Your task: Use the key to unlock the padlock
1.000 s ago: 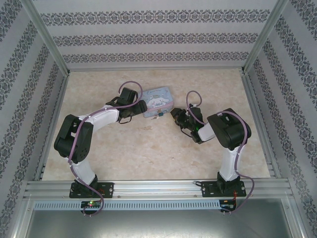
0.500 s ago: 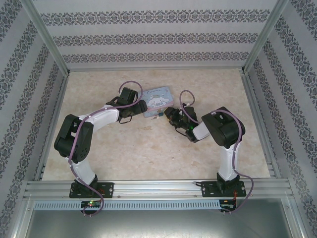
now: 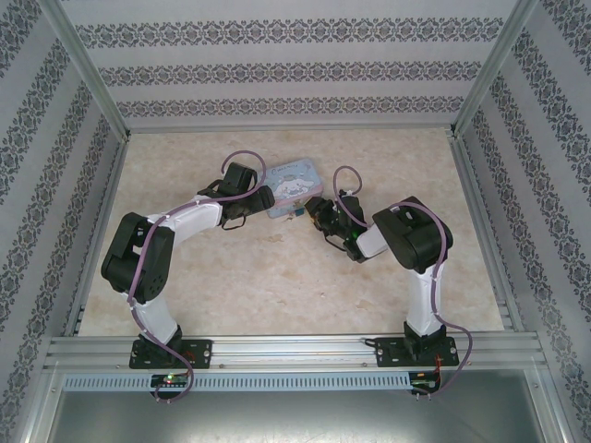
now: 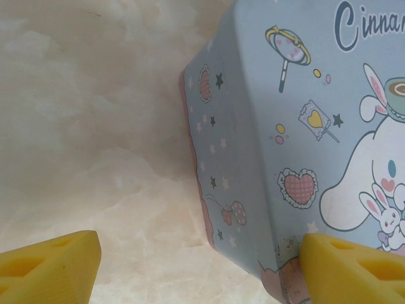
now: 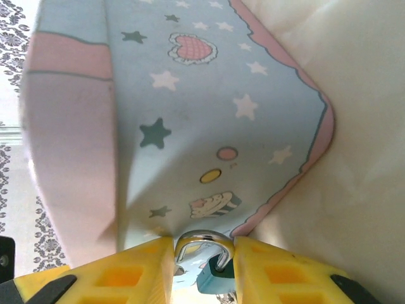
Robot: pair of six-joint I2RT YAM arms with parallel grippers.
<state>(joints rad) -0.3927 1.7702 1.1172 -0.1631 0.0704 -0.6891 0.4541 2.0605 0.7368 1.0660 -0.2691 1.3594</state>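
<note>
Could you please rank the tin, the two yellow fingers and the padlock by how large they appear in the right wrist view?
1. Tin: largest by far.
2. Yellow fingers: the two look alike, both cut off by the frame, so unranked against each other.
3. Padlock: smallest, partly hidden between them.

The padlock [image 5: 212, 272] is tiny, with a dark teal body and a shiny silver shackle [image 5: 190, 242] arching from its top. It sits just beyond the still-open yellow fingers of the right gripper [image 5: 202, 256], its shackle end just against the side wall of the light-blue tin [image 5: 190, 101].
</note>
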